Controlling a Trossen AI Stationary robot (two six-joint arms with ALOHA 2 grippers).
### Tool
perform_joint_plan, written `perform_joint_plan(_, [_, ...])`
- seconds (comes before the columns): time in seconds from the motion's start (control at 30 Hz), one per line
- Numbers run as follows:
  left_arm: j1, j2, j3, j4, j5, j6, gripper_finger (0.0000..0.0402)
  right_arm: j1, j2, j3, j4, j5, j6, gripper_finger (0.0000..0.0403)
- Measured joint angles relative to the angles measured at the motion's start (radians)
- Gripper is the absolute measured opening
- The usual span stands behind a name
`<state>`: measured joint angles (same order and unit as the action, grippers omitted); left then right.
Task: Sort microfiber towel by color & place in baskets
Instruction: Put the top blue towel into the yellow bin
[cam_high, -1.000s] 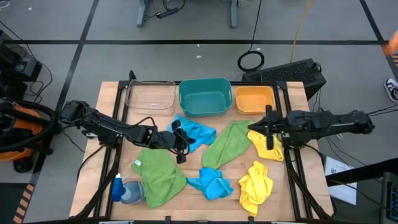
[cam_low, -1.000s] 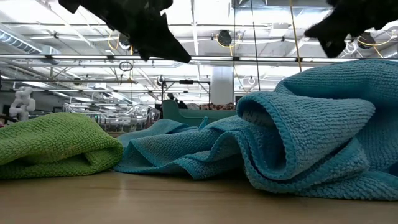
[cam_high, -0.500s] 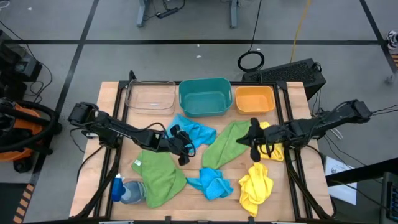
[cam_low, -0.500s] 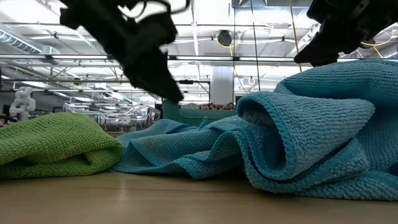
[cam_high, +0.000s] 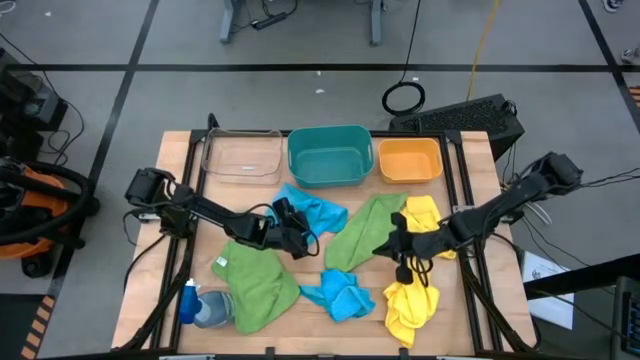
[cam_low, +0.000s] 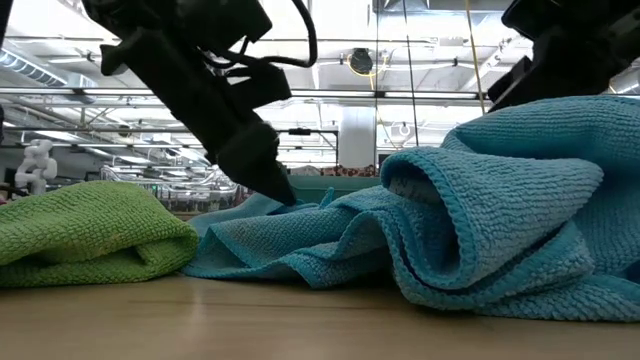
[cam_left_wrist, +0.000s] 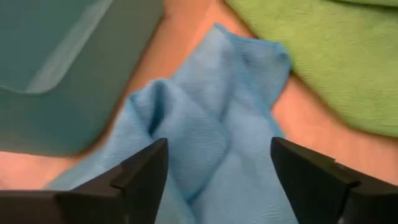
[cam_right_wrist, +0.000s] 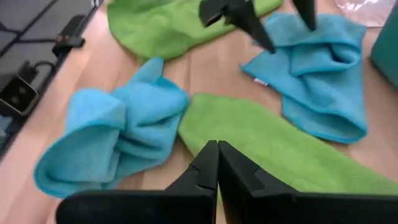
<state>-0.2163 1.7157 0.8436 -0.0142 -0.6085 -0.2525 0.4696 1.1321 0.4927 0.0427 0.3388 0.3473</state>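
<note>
While left gripper (cam_left_wrist: 217, 180) gapes wide over blue towel (cam_left_wrist: 211, 143) | right gripper (cam_right_wrist: 216, 163) closed, empty

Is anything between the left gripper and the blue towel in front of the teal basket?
Nothing visible. The left gripper, fingers spread in its wrist view, hangs right over the blue towel, with bare cloth between the fingers. The teal basket lies just beyond the towel, and nothing sits between them.
</note>
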Motion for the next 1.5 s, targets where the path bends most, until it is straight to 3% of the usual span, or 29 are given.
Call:
perform_joint_plan(0.3, [0.084,0.02,0.002,0.001,0.107,0.024,0.0299,0.024,0.073,0.0,0.018,0.023,0.033,0.0])
perform_joint_plan(0.63, [0.138,0.172,0.008,0.052,0.202,0.015,0.029,0.023,0.073,0.0,0.084,0.024,0.033,0.0])
perform_joint_plan(0.8, [0.125,0.201,0.009,0.094,0.219,0.002,0.0226,0.023,0.073,0.0,0.134,0.027,0.028,0.0])
perform_joint_plan(1.07, [0.073,0.209,0.036,0.077,0.188,0.004,0.0021,0.023,0.073,0.0,0.185,0.03,0.032,0.0])
perform_joint_plan(1.27, [0.029,0.156,0.081,0.002,0.161,0.058,0.0015,0.023,0.1,0.0,0.244,0.082,0.033,0.0])
perform_joint_plan(1.5, [-0.033,-0.019,0.128,-0.11,0.075,0.06,0.001,0.024,0.205,0.0,0.421,0.142,-0.01,0.0])
